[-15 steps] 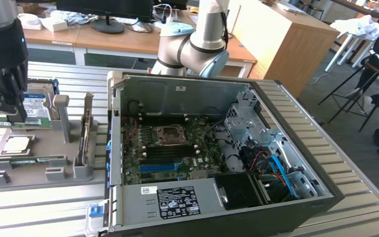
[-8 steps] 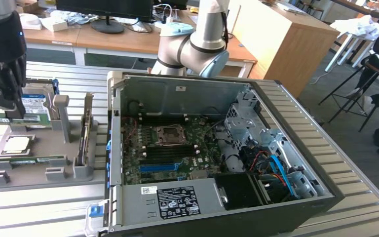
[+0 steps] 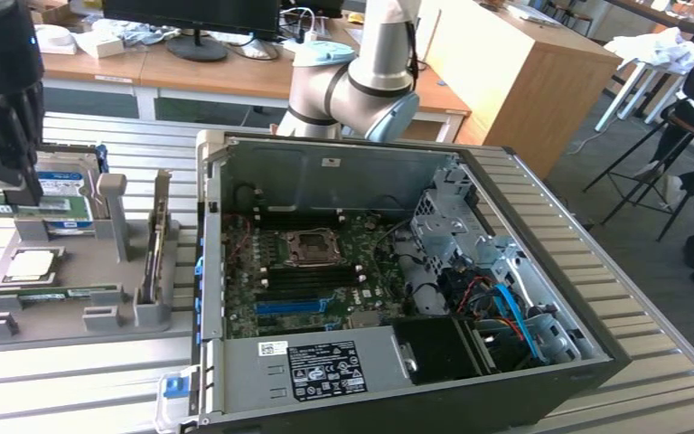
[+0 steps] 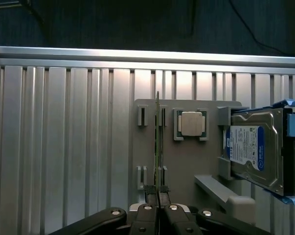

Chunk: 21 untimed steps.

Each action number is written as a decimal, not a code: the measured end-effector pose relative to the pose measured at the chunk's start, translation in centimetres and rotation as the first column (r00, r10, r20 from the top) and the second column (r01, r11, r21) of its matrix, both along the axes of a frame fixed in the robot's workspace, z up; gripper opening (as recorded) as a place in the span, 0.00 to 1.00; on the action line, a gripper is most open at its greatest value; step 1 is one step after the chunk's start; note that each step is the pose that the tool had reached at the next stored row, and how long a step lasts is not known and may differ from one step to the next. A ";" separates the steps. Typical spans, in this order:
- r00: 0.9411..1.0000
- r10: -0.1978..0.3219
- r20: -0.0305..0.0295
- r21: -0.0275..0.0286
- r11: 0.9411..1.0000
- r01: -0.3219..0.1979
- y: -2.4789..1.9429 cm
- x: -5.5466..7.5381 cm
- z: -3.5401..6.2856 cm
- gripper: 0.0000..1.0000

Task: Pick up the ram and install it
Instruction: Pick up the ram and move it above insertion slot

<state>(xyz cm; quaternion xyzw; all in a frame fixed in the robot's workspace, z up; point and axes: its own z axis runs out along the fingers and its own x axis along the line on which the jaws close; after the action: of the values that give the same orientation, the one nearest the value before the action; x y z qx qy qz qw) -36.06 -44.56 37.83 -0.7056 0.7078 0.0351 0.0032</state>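
End effector [image 4: 158,204] clenched on the ram [image 4: 158,132], over the parts holder.

Closest to my wrist camera, the two fingers pinch the stick by its flat faces near its middle, so it hangs on edge and I see it as a thin line; I judge that pose suits pressing it edge-down into a slot. Beneath it the grey holder [image 4: 186,166] keeps its parts in moulded brackets: the square processor [image 4: 191,123] just beside the ram's place, and the hard drive [image 4: 252,149] further along. From the exterior view the held stick looks lifted clear of the holder, where a second green stick [image 3: 64,291] lies. The slatted table [image 4: 64,147] carries everything. Furthest off, well apart, the open computer case [image 3: 323,172] exposes its motherboard [image 3: 323,280].
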 end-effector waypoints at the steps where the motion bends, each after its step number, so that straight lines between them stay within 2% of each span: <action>1: 1.000 0.001 0.000 0.000 1.000 -0.001 0.00 0.0 0.22 0.12; 13: 1.000 0.005 0.000 0.000 1.000 -0.005 0.00 0.0 2.31 0.12; 21: 1.000 0.005 0.000 0.000 1.000 -0.005 0.00 0.0 2.46 0.12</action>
<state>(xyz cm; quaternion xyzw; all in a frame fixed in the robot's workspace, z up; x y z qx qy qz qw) -36.06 -44.56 40.28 -0.7074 0.7059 0.0351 0.0031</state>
